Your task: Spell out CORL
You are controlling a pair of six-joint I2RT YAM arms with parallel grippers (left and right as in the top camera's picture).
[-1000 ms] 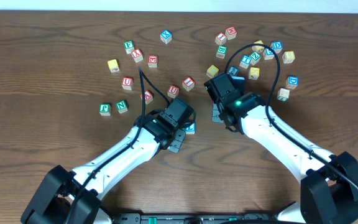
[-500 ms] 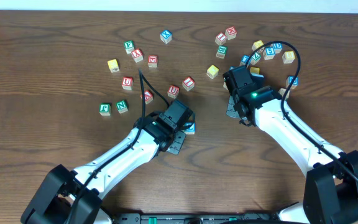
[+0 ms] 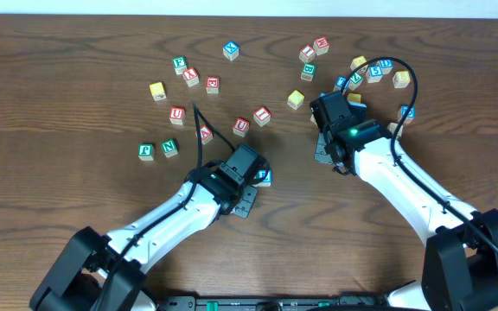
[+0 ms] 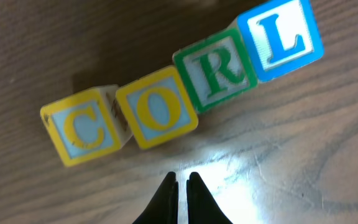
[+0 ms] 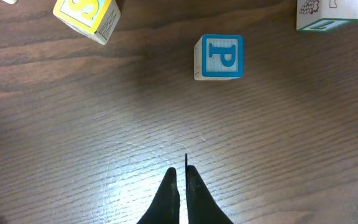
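Note:
In the left wrist view four letter blocks lie touching in a slanted row: yellow C point(image 4: 82, 132), yellow O point(image 4: 159, 109), green R point(image 4: 219, 70), blue L point(image 4: 281, 37). My left gripper point(image 4: 182, 177) is shut and empty, just below the O and apart from it. In the overhead view the left gripper point(image 3: 247, 164) covers most of the row; only the blue L point(image 3: 265, 178) shows. My right gripper point(image 5: 180, 171) is shut and empty over bare wood. In the overhead view the right gripper point(image 3: 328, 111) is to the right of the row.
Loose letter blocks lie scattered at the back, a group at the left point(image 3: 176, 113) and a group at the right point(image 3: 374, 72). Ahead of the right gripper are a blue P block point(image 5: 221, 56), a yellow block point(image 5: 86, 15) and a green-edged block point(image 5: 328, 12).
The right gripper has moved to the right, away from the row, then stopped. The left gripper has drawn back slightly toward the front left.

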